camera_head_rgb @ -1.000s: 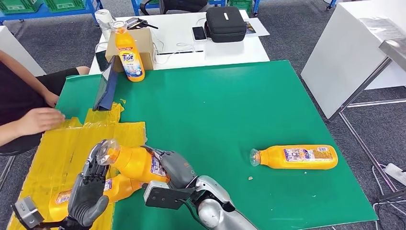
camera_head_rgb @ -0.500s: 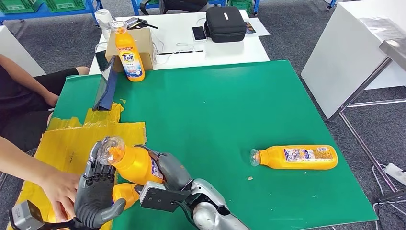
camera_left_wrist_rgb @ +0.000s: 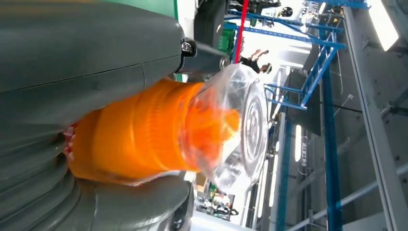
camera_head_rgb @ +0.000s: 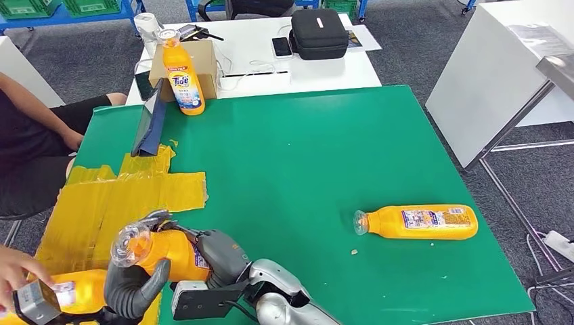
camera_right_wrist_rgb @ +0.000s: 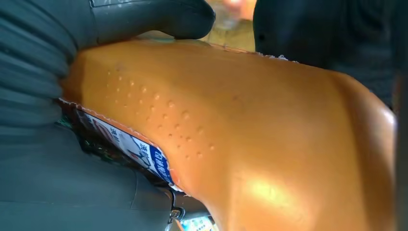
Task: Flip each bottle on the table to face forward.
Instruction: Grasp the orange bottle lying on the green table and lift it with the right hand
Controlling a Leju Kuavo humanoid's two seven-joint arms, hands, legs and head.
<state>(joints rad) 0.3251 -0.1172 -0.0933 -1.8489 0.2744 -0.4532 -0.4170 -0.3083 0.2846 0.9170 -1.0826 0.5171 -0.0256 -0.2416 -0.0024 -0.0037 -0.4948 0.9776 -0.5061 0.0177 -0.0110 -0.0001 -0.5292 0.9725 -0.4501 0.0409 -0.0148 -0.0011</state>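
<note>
Four orange plastic bottles show, each glossy with a clear domed cap. One, the held orange bottle [camera_head_rgb: 169,252], is tilted over the near left part of the green matte bench [camera_head_rgb: 304,156], cap [camera_left_wrist_rgb: 240,130] toward the left. The right hand [camera_head_rgb: 218,254] wraps its body from the right; the right wrist view shows a dark thumb across the dimpled orange skin beside a torn-edged blue and white label. The left hand [camera_head_rgb: 132,288] grips the ribbed neck just behind the cap, fingers curled around it.

A second orange bottle [camera_head_rgb: 417,222] lies flat on the bench's right side, its label panel of small print facing up, cap pointing left. A third, the upright Tide bottle [camera_head_rgb: 181,73], stands at the far left edge against a brown cardboard box [camera_head_rgb: 203,64]. A fourth orange bottle [camera_head_rgb: 78,292] lies at the near left corner on crinkled yellow taped sheeting [camera_head_rgb: 115,196], with a person's hand [camera_head_rgb: 17,271] at its end.
</note>
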